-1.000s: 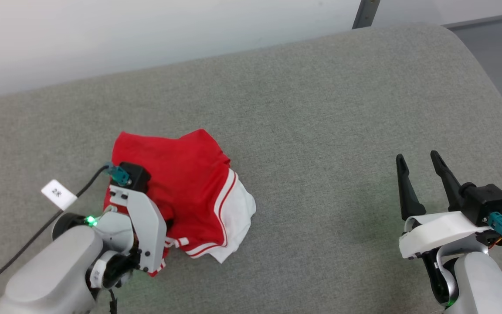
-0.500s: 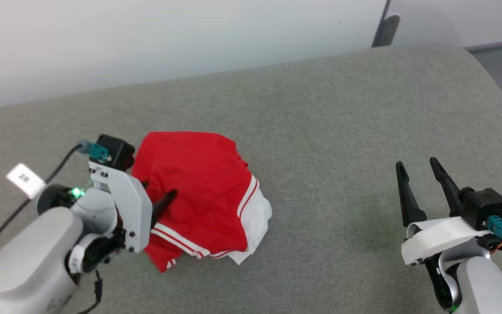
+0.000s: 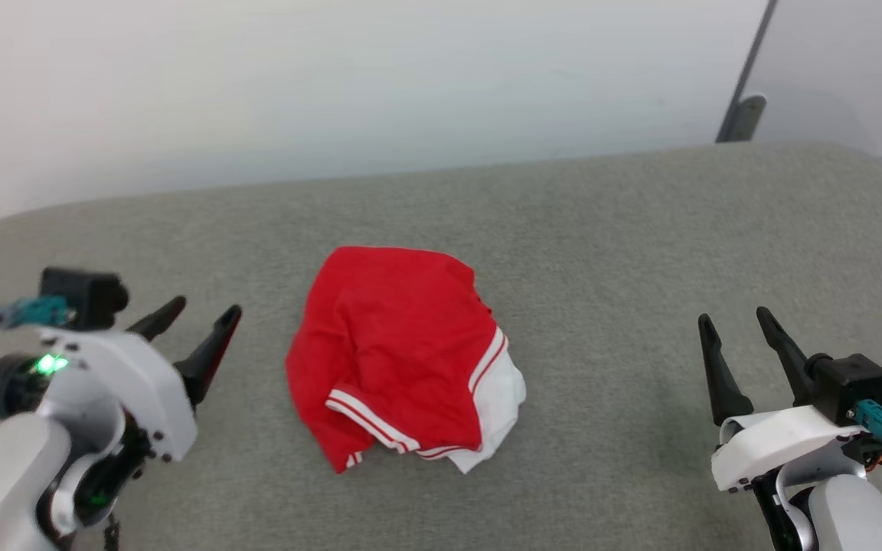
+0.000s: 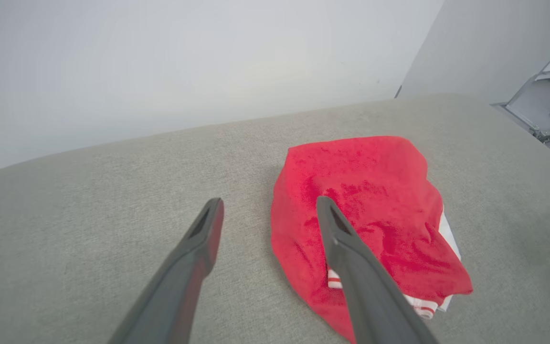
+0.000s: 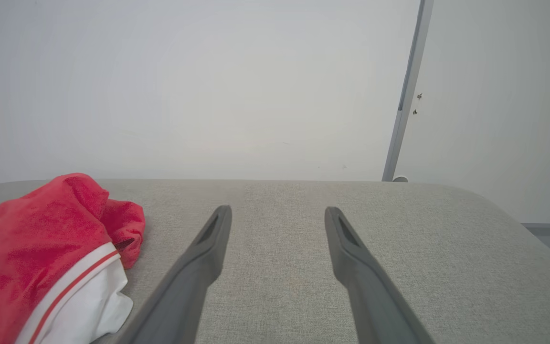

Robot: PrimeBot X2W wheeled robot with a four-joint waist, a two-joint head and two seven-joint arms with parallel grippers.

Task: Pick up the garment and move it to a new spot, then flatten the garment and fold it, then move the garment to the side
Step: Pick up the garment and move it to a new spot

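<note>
So here's where we're at: the garment [image 3: 403, 352] sits in a crumpled heap on the grey fabric-covered tabletop [image 3: 640, 229], not flattened or folded. It's mostly bright red on top. A white band [image 3: 491, 360] with thin red stripes curves along its right edge, and another striped hem runs across the near side. A bit of white lining [image 3: 504, 402] pokes out at the near right corner.

Our left pincer [image 3: 207, 306] is just left of the garment, with its fingers spread apart and nothing between them. There's a clear strip of tabletop between its fingertips and the red fabric, so no contact. From the left wrist view the left pincer [image 4: 269, 199] points toward the garment [image 4: 365, 200], and one finger crosses over the red cloth in the picture.

Our right pincer [image 3: 733, 314] is well off to the garment's right, also spread wide and empty, above bare tabletop. In the right wrist view the right pincer [image 5: 278, 208] has the garment [image 5: 31, 224] way over at the left edge, striped band and white lining facing us.

A plain pale wall [image 3: 334, 76] is beyond the garment.
</note>
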